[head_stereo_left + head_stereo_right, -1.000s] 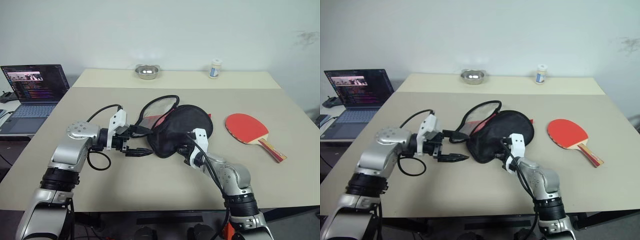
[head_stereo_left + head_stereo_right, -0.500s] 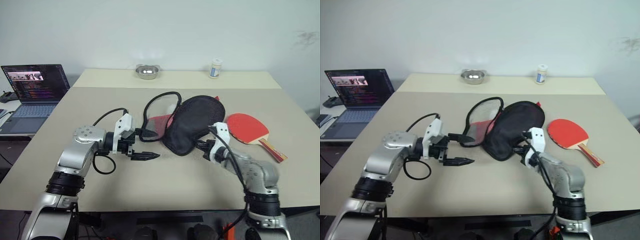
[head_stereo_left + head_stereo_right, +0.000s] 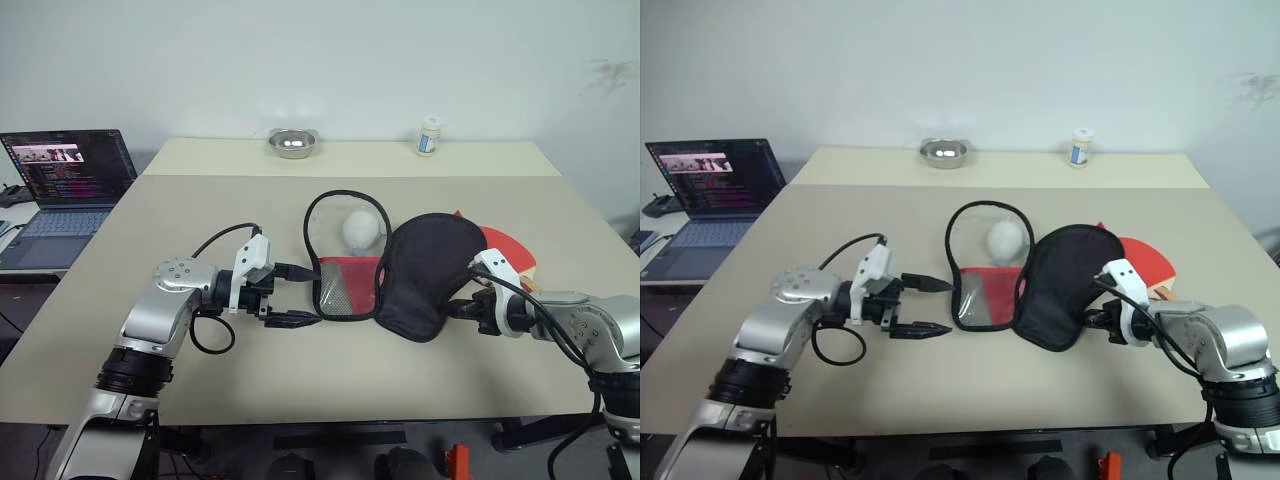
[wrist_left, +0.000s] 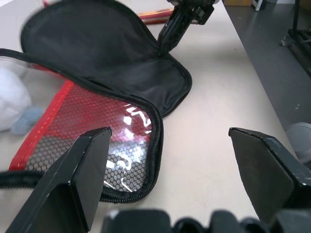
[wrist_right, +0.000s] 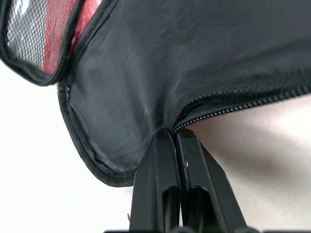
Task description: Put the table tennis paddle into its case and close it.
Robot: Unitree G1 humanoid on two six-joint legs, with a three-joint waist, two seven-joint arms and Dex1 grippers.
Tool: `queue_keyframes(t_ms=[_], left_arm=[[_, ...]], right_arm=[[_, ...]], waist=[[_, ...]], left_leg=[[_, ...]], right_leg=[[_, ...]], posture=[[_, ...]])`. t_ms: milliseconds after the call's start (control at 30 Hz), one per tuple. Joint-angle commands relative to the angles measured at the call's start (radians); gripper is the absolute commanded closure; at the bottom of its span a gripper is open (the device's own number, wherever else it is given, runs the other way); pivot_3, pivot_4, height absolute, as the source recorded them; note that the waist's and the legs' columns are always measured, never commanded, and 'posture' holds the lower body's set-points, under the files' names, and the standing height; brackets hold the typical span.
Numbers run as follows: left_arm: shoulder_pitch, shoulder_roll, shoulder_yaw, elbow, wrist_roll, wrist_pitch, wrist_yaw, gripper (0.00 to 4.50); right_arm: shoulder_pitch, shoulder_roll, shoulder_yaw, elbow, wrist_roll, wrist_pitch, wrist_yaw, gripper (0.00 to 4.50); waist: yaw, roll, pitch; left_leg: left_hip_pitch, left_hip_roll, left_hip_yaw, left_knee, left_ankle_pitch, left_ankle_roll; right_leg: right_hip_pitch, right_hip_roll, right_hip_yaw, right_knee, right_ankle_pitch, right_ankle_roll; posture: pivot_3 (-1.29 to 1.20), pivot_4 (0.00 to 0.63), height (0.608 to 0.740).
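From the head camera, the case (image 3: 400, 265) lay spread open in the middle of the table (image 3: 300, 370), its two halves side by side. The left half showed a clear window with a red mesh panel at its near end, and a white fluffy ball (image 3: 361, 229) rested on the window. The right half was plain black fabric and lay partly over the table tennis paddle (image 3: 505, 247), of which a strip of red face showed past the case's far right edge. The left gripper (image 3: 296, 297) hovered just left of the mesh panel, pointing right, its two fingers spread wide with nothing between them. The right gripper (image 3: 463, 309) sat at the near right edge of the black half, its fingers pinched together on the fabric rim. At the far edge of the table stood a metal bowl (image 3: 293, 143) and a small white bottle (image 3: 429, 137), well apart. A laptop (image 3: 62, 180) stood open off the table's left side.

In the left wrist view, both black fingers (image 4: 73, 179) stood far apart, empty, with the mesh panel and zip edge of the case (image 4: 121, 97) just beyond them.

In the right wrist view, the fingers (image 5: 160, 179) were closed tight on the case (image 5: 194, 63) where its zip line met the bound edge.
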Motion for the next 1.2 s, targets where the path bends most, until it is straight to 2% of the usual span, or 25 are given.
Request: queue_keyframes(t_ms=[33,267,533,667,767,1000,1100,1133,1200], left_arm=[[0.007,-0.002,0.001,-0.043,-0.008,-0.022,0.000,0.28],[0.010,-0.001,-0.004,-0.042,-0.006,-0.032,0.001,0.28],[0.008,-0.008,-0.013,-0.030,0.002,-0.048,0.000,0.28],[0.004,-0.015,-0.019,-0.015,0.007,-0.063,-0.004,0.28],[0.002,-0.016,-0.022,-0.009,0.010,-0.071,-0.006,0.28],[-0.004,-0.019,-0.023,-0.006,0.013,-0.072,-0.008,0.28],[-0.010,-0.023,-0.024,-0.011,0.010,-0.061,-0.005,0.28],[-0.012,-0.024,-0.024,-0.011,0.009,-0.059,-0.005,0.28],[-0.016,-0.026,-0.025,-0.010,0.011,-0.057,-0.005,0.28]], right_arm=[[-0.076,-0.058,0.063,0.067,-0.072,-0.101,0.082,4.48],[-0.179,-0.099,0.140,0.216,-0.174,-0.212,0.195,4.48],[-0.237,-0.066,0.180,0.318,-0.257,-0.286,0.251,4.48],[-0.307,-0.030,0.208,0.435,-0.329,-0.358,0.256,4.48],[-0.330,-0.011,0.199,0.480,-0.356,-0.392,0.258,3.89],[-0.323,-0.024,0.161,0.493,-0.397,-0.458,0.247,1.43],[-0.314,-0.040,0.094,0.460,-0.390,-0.464,0.219,0.30],[-0.297,-0.058,0.077,0.427,-0.395,-0.476,0.217,0.05],[-0.247,-0.090,0.029,0.331,-0.376,-0.464,0.222,0.05]], waist=[[0.000,0.000,0.000],[0.000,0.000,0.000],[0.000,0.000,0.000],[-0.001,0.000,0.000],[-0.001,0.000,0.000],[0.000,0.001,0.001],[0.000,0.001,0.001],[0.000,0.001,0.001],[0.004,0.001,0.001]], left_leg=[[0.000,0.000,0.000,0.000,0.000,0.000],[-0.001,0.000,0.000,0.000,0.000,0.000],[-0.001,0.000,0.000,0.000,0.000,0.000],[0.000,0.000,0.001,0.000,0.000,0.000],[0.000,0.000,0.001,0.000,0.000,0.000],[-0.001,0.000,0.001,0.000,0.000,0.000],[-0.001,0.000,0.001,0.000,0.000,0.000],[-0.001,0.000,0.001,0.000,0.000,0.000],[-0.001,0.000,0.001,0.000,0.000,0.000]], right_leg=[[0.000,0.000,0.000,0.000,0.000,0.000],[0.000,0.000,0.000,-0.001,0.000,0.000],[0.000,0.000,0.000,-0.001,0.000,0.000],[0.000,0.000,0.000,0.000,0.000,0.000],[0.000,0.000,0.000,0.000,0.000,0.000],[0.000,0.000,0.000,-0.001,0.000,0.000],[-0.001,0.000,0.000,0.000,0.000,0.000],[-0.001,0.000,0.000,0.000,0.000,0.000],[-0.001,0.000,0.000,0.000,0.000,0.000]], posture=[[0.00,0.150,0.740],[0.00,0.150,0.740],[0.00,0.150,0.740],[0.00,0.150,0.740],[0.00,0.150,0.740],[0.00,0.150,0.740],[0.00,0.150,0.740],[0.00,0.150,0.740],[0.00,0.150,0.740]])
